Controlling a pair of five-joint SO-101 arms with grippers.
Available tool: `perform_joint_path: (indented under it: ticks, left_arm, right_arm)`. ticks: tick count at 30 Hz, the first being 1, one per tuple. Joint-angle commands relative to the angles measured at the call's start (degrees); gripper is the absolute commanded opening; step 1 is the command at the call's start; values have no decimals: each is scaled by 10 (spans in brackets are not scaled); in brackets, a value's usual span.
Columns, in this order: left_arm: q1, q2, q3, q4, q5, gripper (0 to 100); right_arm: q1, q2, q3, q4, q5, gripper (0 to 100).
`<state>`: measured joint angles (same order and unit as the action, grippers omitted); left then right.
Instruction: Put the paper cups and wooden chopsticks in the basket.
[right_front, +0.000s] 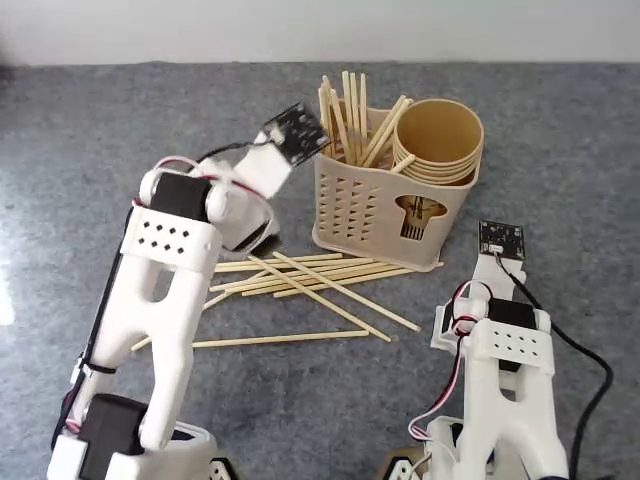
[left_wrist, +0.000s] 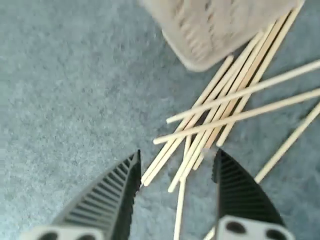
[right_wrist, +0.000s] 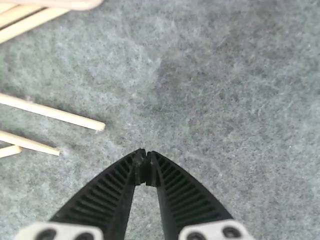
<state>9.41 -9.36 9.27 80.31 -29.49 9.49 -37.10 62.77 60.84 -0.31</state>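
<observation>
A cream perforated basket stands mid-table with a stack of tan paper cups and several wooden chopsticks upright inside it. Several loose chopsticks lie fanned on the grey mat in front of the basket. My left gripper hangs open above the near ends of this pile, holding nothing, with the basket's corner just beyond. In the high view it is left of the basket. My right gripper is shut and empty over bare mat, to the side of two chopstick tips.
The grey felt mat covers the whole table. The right arm's body stands at the front right, below the basket's right corner. One chopstick lies apart, closer to the front.
</observation>
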Motion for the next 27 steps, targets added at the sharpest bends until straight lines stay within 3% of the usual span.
perform_joint_path:
  ticks: [1,6,12,27]
  left_arm:
    - [-21,-25,67,-75,-51,227]
    - [-25,-24,193,-189,-167,228]
    - [-41,-23,273,-298,-192,228]
    - [-41,104,243,-297,-215,228]
  right_arm:
    - [-7,-9,-4,-9,7,11]
    - [-7,-8,-4,-9,7,11]
    - [-7,-8,-3,-9,7,11]
    - [-7,-8,-3,-9,7,12]
